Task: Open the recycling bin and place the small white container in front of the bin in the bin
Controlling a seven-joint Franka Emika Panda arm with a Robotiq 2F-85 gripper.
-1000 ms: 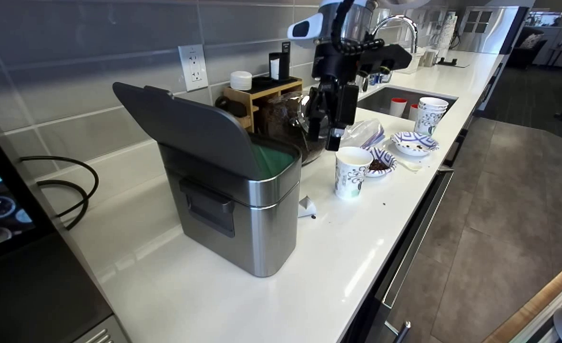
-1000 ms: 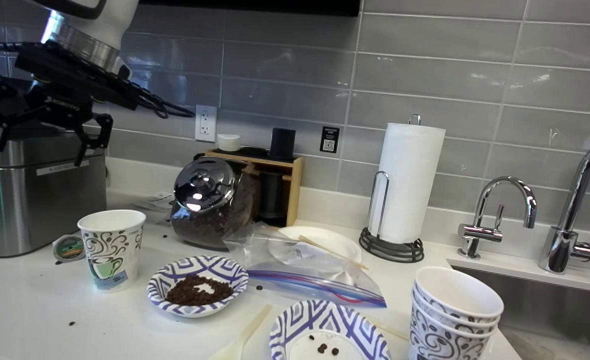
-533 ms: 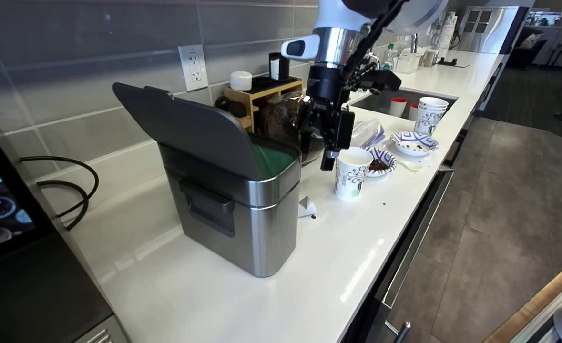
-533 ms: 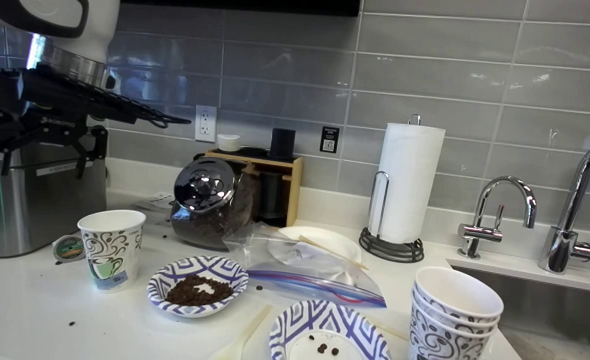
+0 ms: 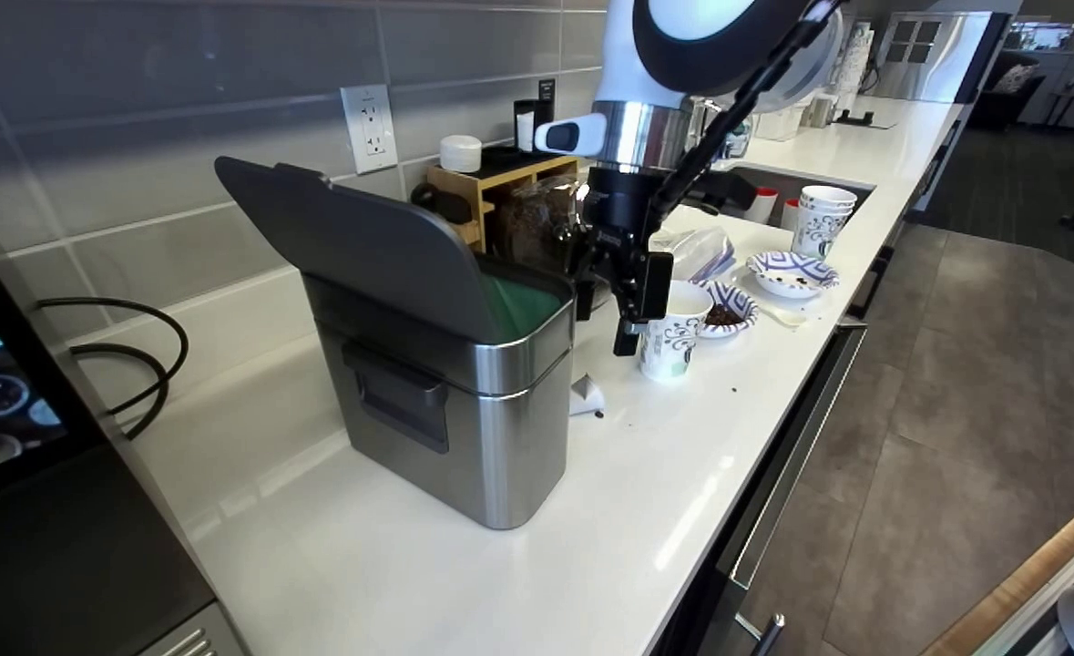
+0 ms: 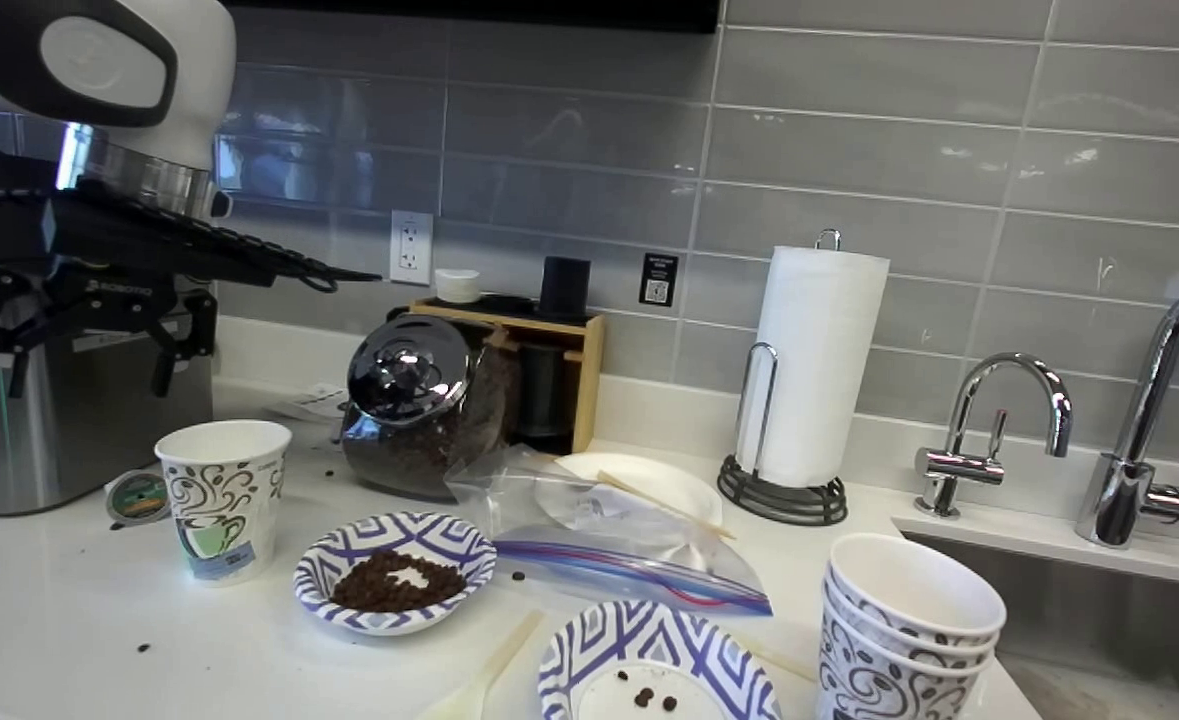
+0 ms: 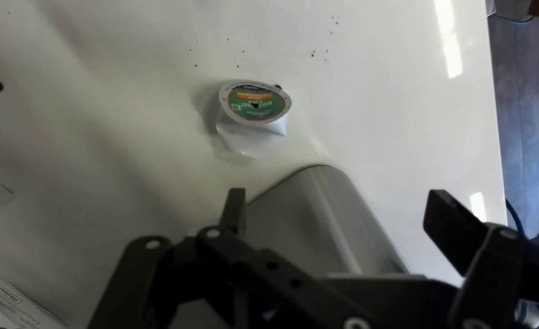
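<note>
Bin (image 5: 464, 428) nearest in an exterior view, standing on tabletop (image 5: 391, 592), lid (image 5: 363, 241) up, green liner (image 5: 520, 305) showing. White container (image 5: 587, 399) just past it on tabletop, tilted, green-labelled face showing in wrist view, apart from bin. Tool (image 5: 606, 328) hangs above tabletop near bin, spread wide, apart from container. Beyond: upright cup (image 5: 671, 344), bowl (image 5: 744, 305) with dark bits (image 5: 723, 316), bag (image 5: 696, 257), second bowl (image 5: 787, 290), cup stack (image 5: 822, 228), sink (image 5: 787, 180).
</note>
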